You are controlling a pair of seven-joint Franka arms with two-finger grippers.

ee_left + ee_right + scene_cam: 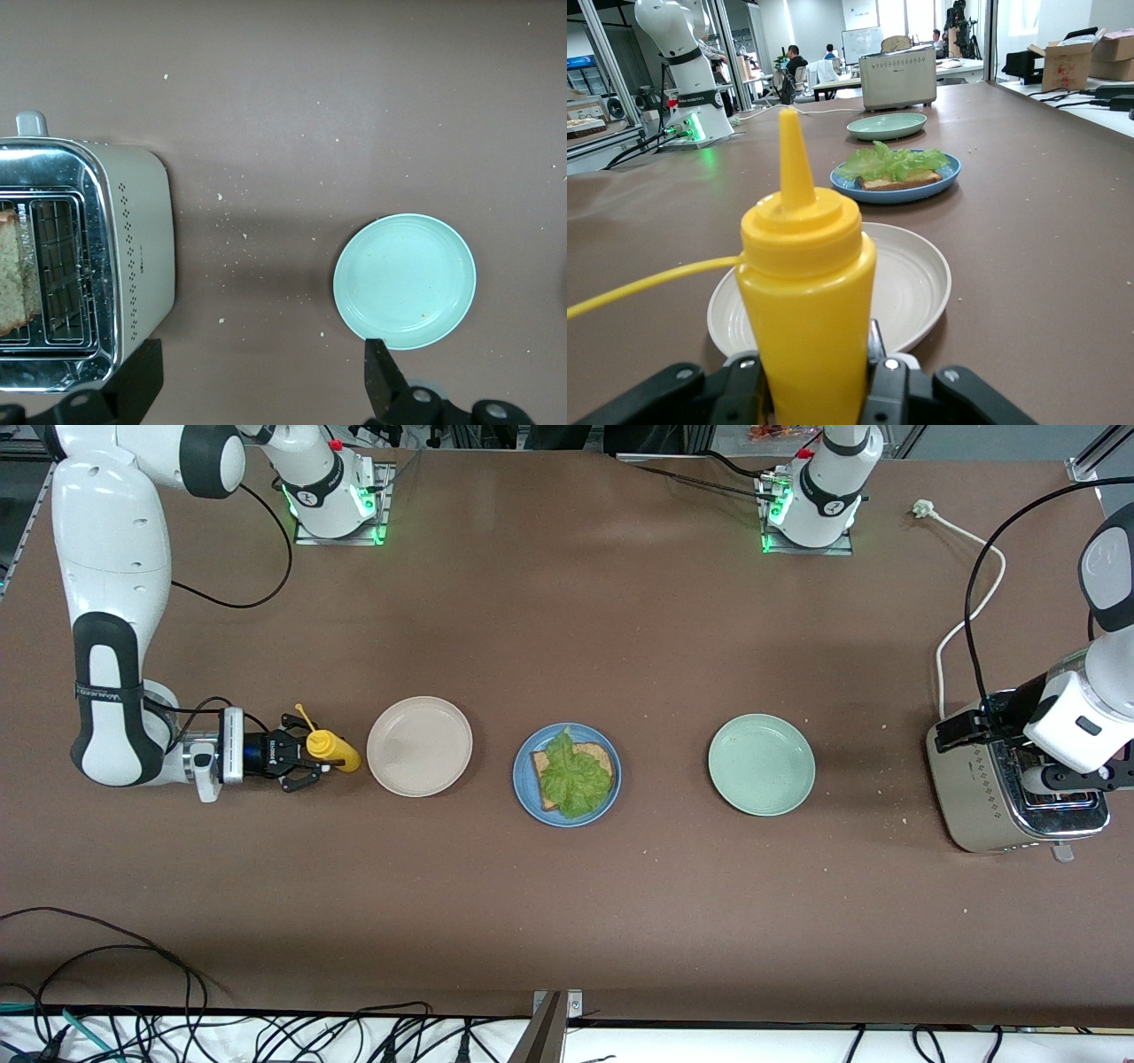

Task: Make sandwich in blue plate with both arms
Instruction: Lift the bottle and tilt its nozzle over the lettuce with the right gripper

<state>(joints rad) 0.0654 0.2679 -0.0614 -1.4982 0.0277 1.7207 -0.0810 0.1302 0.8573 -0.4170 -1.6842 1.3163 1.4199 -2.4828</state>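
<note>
The blue plate (523, 797) sits mid-table and carries a brown bread slice (603, 756) with a ruffled lettuce leaf (576, 779) on top. The right wrist view shows the blue plate (939, 181) and lettuce (890, 161) past the beige plate. My right gripper (301, 762) is low at the right arm's end of the table. Its fingers press both sides of an upright yellow squeeze bottle (332, 750) (806, 292). My left gripper (1059, 779) hangs open over the toaster (983, 788), empty. A bread slice (13, 274) stands in a toaster slot.
A beige plate (419, 746) lies beside the bottle and a pale green plate (761, 764) lies between the blue plate and the toaster. The toaster's white cable (961, 629) runs to a plug near the far edge of the table. Crumbs dot the table near the toaster.
</note>
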